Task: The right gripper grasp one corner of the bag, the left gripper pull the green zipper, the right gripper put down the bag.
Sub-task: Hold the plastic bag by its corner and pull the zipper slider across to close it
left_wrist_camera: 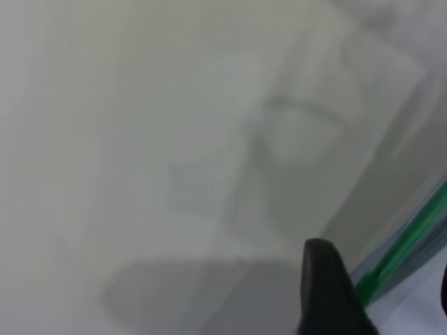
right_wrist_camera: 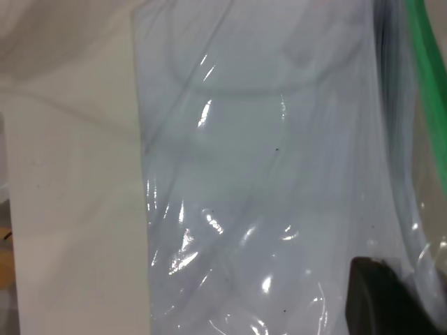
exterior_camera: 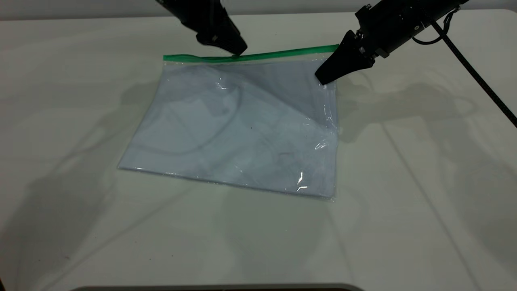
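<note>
The bag (exterior_camera: 238,125) lies flat at centre frame, its zipper (exterior_camera: 250,55) running left-right along the top edge. The left gripper (exterior_camera: 237,51) is closing at the strip mid-length; the right gripper (exterior_camera: 323,79) clamps the upper-right corner.

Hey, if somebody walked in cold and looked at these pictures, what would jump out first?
A large clear plastic bag of pale sheets lies mid-table, its bright green zipper strip along the far edge. The black left gripper meets that strip midway, and the black right gripper sits at the bag's far right corner.
</note>
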Robot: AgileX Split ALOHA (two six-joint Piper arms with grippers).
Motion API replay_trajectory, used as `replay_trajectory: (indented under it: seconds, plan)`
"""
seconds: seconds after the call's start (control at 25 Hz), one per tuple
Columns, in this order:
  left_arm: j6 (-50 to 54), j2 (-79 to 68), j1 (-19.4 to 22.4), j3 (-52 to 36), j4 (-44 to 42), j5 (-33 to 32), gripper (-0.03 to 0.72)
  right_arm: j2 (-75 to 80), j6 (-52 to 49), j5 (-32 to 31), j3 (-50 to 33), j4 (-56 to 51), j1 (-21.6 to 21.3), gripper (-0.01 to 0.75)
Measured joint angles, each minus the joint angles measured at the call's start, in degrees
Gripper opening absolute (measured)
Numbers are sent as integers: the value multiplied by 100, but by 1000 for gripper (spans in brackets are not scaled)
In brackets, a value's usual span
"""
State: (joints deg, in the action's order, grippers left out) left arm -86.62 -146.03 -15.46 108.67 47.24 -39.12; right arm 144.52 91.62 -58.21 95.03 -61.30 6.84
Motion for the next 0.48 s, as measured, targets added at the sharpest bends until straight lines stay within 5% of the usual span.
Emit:
replay_trajectory:
  seconds: [0.48]
  plan:
    - [-22,-196,-5,29,-37,-15,433,0,33,-69,0,-6,0,33]
